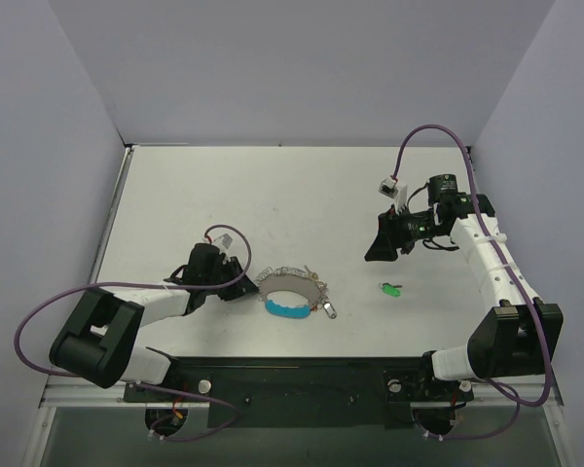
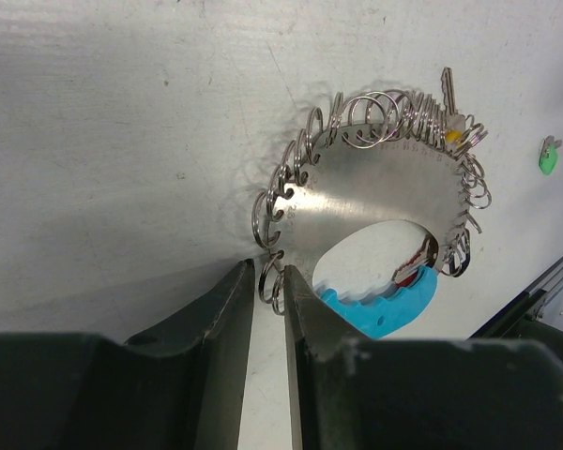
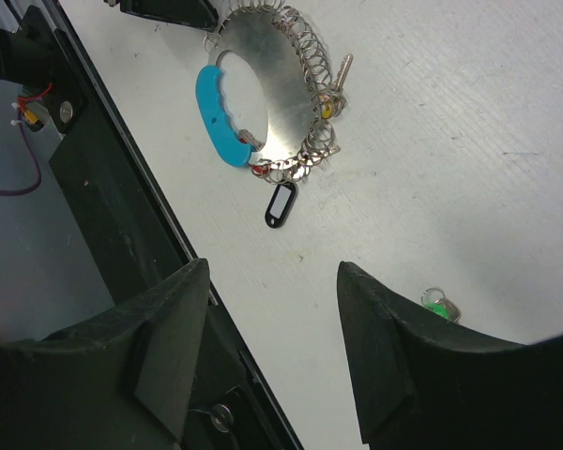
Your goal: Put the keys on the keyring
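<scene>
The keyring (image 1: 292,292) (image 2: 385,187) (image 3: 272,84) lies flat near the table's front: a silvery plate rimmed with small wire rings, with a light-blue segment (image 2: 380,309) on its near side. My left gripper (image 1: 237,282) (image 2: 269,281) sits at its left edge, jaws narrowed on one small rim ring. A yellowish-headed key (image 2: 453,131) and a red one (image 3: 256,171) hang on the rim. A loose green key (image 1: 388,289) (image 2: 547,156) (image 3: 437,305) lies to the right. My right gripper (image 1: 378,251) (image 3: 272,281) hovers open above the table, the green key beside its right finger.
A black tag with a white window (image 3: 281,203) (image 1: 329,309) lies at the keyring's right side. The black front rail (image 1: 292,375) runs along the near edge, with both arm bases on it. Grey walls close in the left, back and right.
</scene>
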`<state>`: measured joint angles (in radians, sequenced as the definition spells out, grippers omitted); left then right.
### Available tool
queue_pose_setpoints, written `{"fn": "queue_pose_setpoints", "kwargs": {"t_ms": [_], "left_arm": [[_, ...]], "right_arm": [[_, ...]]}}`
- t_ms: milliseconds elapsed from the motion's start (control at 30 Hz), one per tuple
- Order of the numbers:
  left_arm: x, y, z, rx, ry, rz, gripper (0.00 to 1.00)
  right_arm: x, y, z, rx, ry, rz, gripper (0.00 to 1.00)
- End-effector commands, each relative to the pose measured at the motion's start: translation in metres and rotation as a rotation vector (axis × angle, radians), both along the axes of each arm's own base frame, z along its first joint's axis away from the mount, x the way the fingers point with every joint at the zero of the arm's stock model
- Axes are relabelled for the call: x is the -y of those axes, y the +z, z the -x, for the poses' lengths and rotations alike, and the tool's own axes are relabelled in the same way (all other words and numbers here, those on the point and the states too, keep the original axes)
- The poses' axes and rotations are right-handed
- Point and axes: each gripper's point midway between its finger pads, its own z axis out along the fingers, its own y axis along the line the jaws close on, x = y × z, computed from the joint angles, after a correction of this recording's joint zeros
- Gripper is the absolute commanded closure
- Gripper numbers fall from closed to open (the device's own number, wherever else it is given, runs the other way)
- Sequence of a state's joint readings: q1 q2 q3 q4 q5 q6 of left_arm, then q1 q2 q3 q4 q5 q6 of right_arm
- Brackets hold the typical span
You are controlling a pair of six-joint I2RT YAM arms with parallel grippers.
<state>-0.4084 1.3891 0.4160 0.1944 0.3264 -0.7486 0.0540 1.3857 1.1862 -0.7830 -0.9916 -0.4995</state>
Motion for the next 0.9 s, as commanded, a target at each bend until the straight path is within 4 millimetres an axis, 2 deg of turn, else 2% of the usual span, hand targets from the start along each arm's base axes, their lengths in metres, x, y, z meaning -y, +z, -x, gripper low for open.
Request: {"fn": "queue_pose_setpoints", "kwargs": {"t_ms": [0,267,333,433,533,667,767,800,867], "left_arm": [[0.007,0.006,-0.006,0.023,-0.019,0.036,0.71],[0.01,0.006,-0.004,0.015,-0.028,0.047,0.8],[0.01,0.008,-0.004,0.015,-0.028,0.049,0.85],[0.01,0.012,-0.006,0.025,-0.027,0.051,1.0],[0.009,0.017,-0.008,0.038,-0.019,0.048,1.0],[0.008,0.036,-0.014,0.095,-0.021,0.042,1.0],[0.009,0.06,-0.022,0.16,-0.028,0.029,1.0],[0.006,0.061,-0.023,0.164,-0.032,0.002,1.0],[0.009,0.083,-0.031,0.223,-0.048,-0.022,1.0]], "right_arm": [[-0.003,0.0,0.007,-0.02,0.025,-0.012,0.48],[-0.003,0.001,0.007,-0.019,0.027,-0.014,0.48],[-0.003,0.001,0.008,-0.017,0.027,-0.012,0.48],[-0.003,0.002,0.007,-0.014,0.028,-0.013,0.48],[-0.003,0.001,0.008,-0.018,0.029,-0.013,0.48],[-0.003,0.0,0.008,-0.02,0.029,-0.013,0.48],[-0.003,0.001,0.008,-0.017,0.03,-0.014,0.48],[-0.003,0.002,0.008,-0.015,0.03,-0.016,0.48],[-0.004,0.002,0.009,-0.015,0.032,-0.014,0.48]]}}
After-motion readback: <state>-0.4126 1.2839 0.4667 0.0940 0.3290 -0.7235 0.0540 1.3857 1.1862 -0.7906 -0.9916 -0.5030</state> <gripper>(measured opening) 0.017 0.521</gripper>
